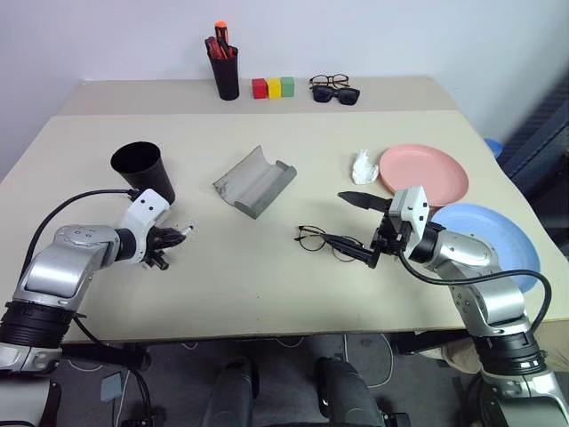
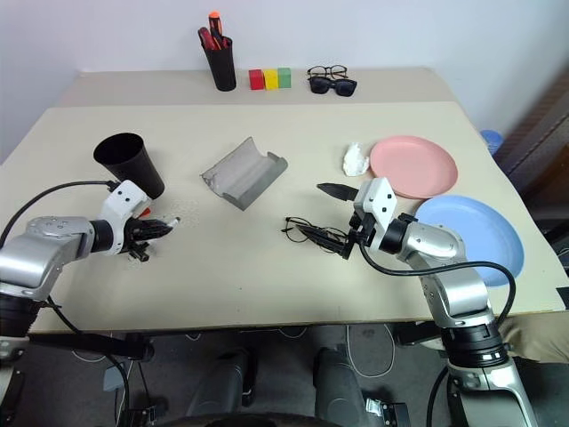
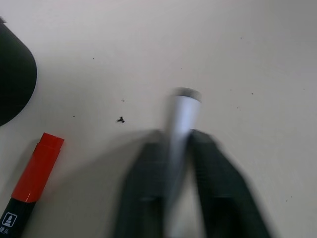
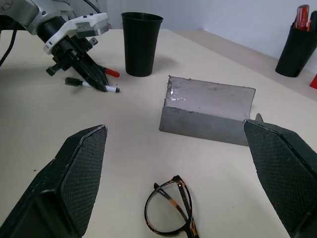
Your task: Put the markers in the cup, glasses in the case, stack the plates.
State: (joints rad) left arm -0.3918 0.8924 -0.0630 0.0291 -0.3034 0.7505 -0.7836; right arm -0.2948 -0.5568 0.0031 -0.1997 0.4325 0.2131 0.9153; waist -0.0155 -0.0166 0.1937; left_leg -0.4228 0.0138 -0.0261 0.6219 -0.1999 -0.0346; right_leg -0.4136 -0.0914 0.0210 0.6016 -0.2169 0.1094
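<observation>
My left gripper point(image 1: 178, 235) is shut on a slim white marker point(image 3: 181, 111) with black ends, low over the table beside the black cup point(image 1: 142, 169). A red marker with a black section point(image 3: 37, 171) lies on the table right beside that gripper, toward the cup. The thin-framed glasses point(image 1: 316, 238) lie at mid-table. My right gripper point(image 1: 356, 227) stands open just right of them, well above the table, holding nothing. The grey case point(image 1: 255, 181) lies open behind them. The pink plate point(image 1: 424, 171) and the blue plate point(image 1: 484, 236) lie side by side at the right.
A crumpled white scrap point(image 1: 364, 165) lies left of the pink plate. On the back table stand a black pen holder point(image 1: 225, 71) with red pens, three coloured blocks point(image 1: 273, 87), and dark sunglasses with another pair of glasses point(image 1: 333, 89).
</observation>
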